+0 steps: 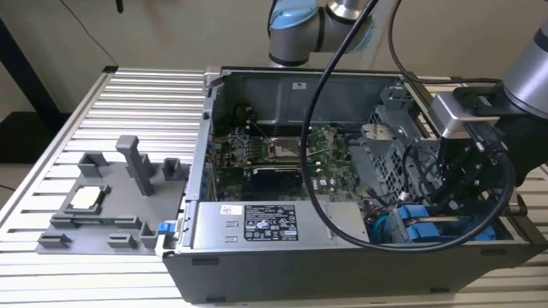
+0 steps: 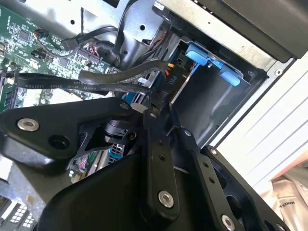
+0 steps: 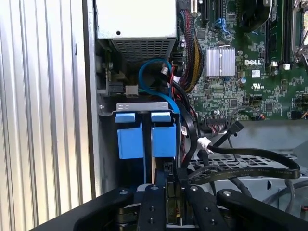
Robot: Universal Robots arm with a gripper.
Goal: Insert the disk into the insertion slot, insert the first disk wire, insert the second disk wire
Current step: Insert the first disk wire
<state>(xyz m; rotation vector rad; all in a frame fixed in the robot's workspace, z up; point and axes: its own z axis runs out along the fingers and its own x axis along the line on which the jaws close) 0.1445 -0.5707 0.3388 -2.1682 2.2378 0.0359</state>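
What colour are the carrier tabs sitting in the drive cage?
Bright blue; the carrier tabs in the grey drive cage show best in the first wrist view.

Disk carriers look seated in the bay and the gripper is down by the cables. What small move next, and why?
Probably ease the gripper slightly toward the blue carrier frames, since they sit in the drive cage and the gripper carries a black cable whose end lies close behind them; whether it has mated is hidden.
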